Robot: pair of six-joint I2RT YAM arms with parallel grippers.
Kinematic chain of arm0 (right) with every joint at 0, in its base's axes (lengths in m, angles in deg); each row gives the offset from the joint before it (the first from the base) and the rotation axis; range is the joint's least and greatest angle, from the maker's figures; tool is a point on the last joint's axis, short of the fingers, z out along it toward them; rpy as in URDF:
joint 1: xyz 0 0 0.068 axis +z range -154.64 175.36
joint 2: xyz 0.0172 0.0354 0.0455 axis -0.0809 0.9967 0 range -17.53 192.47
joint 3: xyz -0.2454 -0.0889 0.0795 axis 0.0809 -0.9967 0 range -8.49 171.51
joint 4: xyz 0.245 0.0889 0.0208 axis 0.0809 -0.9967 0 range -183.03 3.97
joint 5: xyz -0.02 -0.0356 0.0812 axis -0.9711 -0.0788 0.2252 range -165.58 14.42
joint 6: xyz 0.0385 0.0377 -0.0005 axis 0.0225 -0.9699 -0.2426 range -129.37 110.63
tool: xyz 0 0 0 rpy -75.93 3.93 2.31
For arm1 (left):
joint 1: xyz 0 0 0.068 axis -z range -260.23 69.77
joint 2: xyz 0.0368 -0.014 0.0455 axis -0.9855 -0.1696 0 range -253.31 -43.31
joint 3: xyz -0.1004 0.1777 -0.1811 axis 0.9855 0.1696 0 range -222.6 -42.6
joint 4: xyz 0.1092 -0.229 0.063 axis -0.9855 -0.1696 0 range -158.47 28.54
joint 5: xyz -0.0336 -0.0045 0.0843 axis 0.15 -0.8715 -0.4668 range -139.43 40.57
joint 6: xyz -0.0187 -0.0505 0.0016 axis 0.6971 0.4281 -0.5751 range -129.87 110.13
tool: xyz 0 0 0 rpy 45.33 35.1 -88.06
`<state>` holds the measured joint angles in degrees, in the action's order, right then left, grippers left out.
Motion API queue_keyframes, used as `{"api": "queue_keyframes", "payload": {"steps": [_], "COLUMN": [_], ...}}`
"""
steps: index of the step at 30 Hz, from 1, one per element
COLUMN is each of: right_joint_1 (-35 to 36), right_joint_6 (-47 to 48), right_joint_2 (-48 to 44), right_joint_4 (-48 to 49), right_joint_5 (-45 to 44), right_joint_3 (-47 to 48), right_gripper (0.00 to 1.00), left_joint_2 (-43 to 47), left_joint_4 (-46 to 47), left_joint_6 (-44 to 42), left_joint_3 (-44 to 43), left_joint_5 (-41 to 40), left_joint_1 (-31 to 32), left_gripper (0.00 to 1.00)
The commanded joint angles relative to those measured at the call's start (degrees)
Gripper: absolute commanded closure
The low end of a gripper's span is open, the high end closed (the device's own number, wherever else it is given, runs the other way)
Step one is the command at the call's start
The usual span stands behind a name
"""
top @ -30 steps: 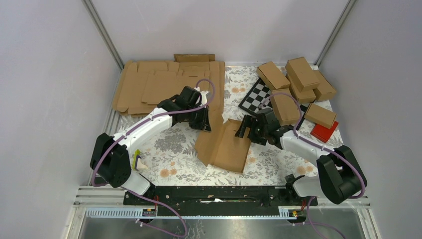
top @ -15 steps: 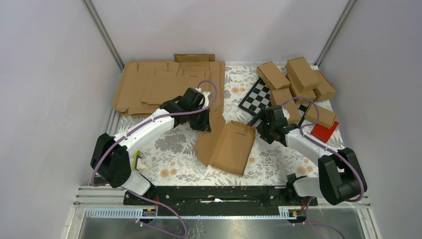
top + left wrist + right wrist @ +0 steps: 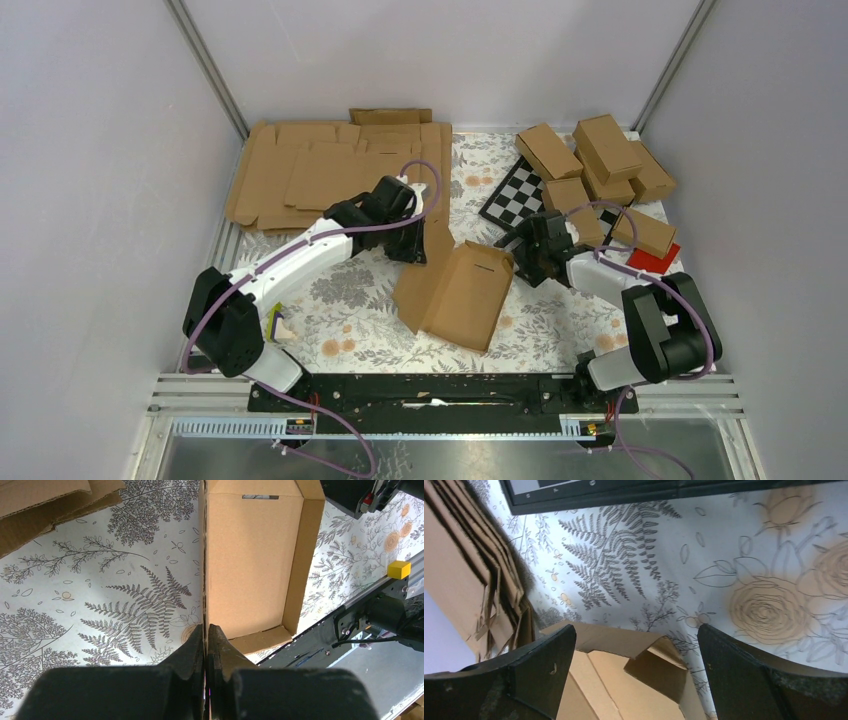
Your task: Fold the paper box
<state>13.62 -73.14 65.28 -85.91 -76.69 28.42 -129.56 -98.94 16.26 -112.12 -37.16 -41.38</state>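
Observation:
The paper box is a brown die-cut piece lying half-formed in the middle of the flowered mat, with its side walls raised. My left gripper is shut on its left wall. In the left wrist view the jaws pinch that thin upright cardboard edge, and the box's open tray lies to their right. My right gripper is open just beyond the box's far right corner. In the right wrist view its fingers stand wide apart, with the box's corner flap below and between them, not touching.
A pile of flat cardboard blanks lies at the back left. Several folded cartons sit at the back right beside a checkerboard and a red block. A black rail runs along the near edge.
My right gripper has pulled back to the right, off the box, and stays open. The box's right wall now stands up. The left gripper has kept its hold and barely moved.

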Motion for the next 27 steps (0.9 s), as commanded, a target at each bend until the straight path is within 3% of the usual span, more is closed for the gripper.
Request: {"api": "queue_keyframes", "payload": {"steps": [1,12,27], "right_joint_1": [-0.2,-0.2,-0.2], "right_joint_6": [0.2,3.7,13.9], "right_joint_2": [1.6,-2.9,-0.9], "right_joint_4": [5.3,9.1,9.8], "right_joint_5": [5.3,12.2,20.5], "right_joint_3": [0.4,-4.4,-4.3], "right_gripper": [0.0,0.28,0.43], "left_joint_2": [0.6,0.7,0.7], "left_joint_4": [1.4,4.4,6.1], "left_joint_6": [1.6,3.2,4.1], "left_joint_3": [-2.4,-2.3,-1.9], "left_joint_5": [-2.2,-1.0,0.1], "left_joint_1": [1.0,2.0,2.3], "left_gripper": [0.97,0.98,0.99]}}
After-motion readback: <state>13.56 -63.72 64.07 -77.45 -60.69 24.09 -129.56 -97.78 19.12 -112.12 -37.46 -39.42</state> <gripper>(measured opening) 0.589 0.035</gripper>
